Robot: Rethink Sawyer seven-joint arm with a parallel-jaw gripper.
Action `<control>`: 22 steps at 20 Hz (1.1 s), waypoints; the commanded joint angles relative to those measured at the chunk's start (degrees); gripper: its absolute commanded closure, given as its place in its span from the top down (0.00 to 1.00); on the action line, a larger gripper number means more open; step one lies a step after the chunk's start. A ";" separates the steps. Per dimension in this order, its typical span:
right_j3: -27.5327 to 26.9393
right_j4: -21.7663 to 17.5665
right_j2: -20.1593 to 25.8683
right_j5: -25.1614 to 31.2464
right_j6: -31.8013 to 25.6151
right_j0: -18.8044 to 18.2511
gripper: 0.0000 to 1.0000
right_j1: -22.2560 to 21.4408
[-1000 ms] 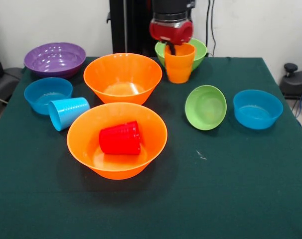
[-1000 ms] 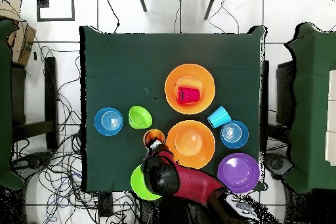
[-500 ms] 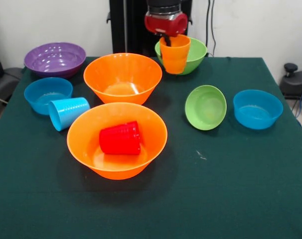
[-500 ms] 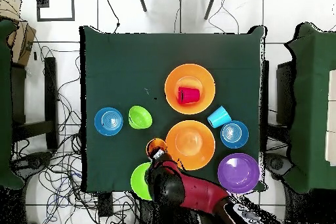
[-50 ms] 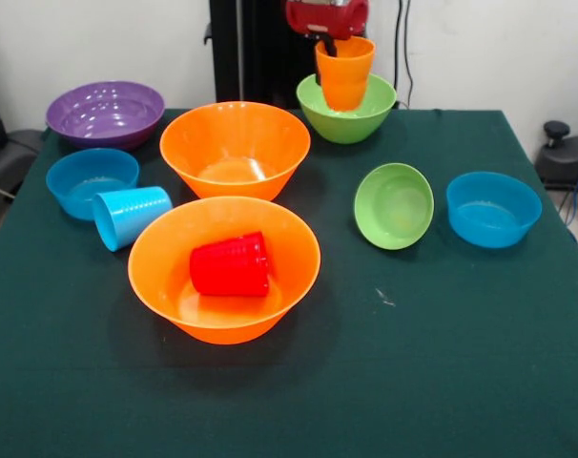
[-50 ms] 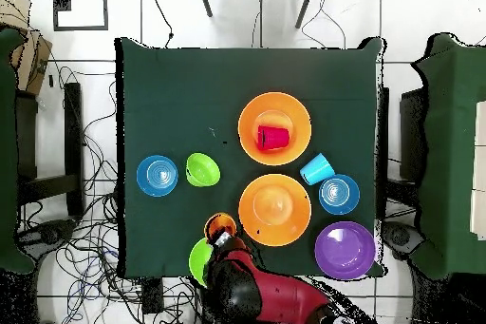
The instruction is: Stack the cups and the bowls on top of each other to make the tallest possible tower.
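My gripper (image 5: 329, 45) (image 6: 224, 237) is shut on the rim of the orange cup (image 5: 344, 72) (image 6: 220, 225), which hangs upright in the air over the large green bowl (image 5: 347, 114) (image 6: 198, 261) at the table's back edge. A red cup (image 5: 230, 264) (image 6: 273, 137) lies on its side inside the nearer large orange bowl (image 5: 155, 272) (image 6: 249, 116). The second large orange bowl (image 5: 235, 148) (image 6: 275, 210) stands empty behind it. On its side beside a small blue bowl (image 5: 92, 179) (image 6: 340, 194) lies a light blue cup (image 5: 130, 216) (image 6: 316, 168). The purple bowl (image 5: 105, 112) (image 6: 345, 250) sits at the back left corner.
A small green bowl (image 5: 393, 205) (image 6: 202, 169) rests tilted on the right, next to another small blue bowl (image 5: 493, 208) (image 6: 157, 175). The table is covered with a dark green cloth (image 5: 442, 363).
The gripper has risen with the orange cup, lifting it higher and carrying it back over the large green bowl. Nothing else has moved.
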 commanded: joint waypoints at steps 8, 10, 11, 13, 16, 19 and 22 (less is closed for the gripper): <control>0.00 -10.24 1.69 3.15 0.29 -3.92 0.00 1.15; -1.98 -11.64 -1.45 0.97 -0.07 -0.87 0.00 4.05; -2.45 -12.16 -1.90 1.00 -0.21 -0.65 0.00 4.42; -3.49 -13.28 -2.54 1.78 -0.77 -0.64 0.00 4.69; -4.15 -15.18 -3.12 2.94 -1.29 -1.24 0.00 3.90; -4.95 -17.14 -3.55 3.31 -1.51 -1.71 0.00 3.95; -6.15 -19.09 -4.12 3.20 -1.67 -2.24 0.00 5.10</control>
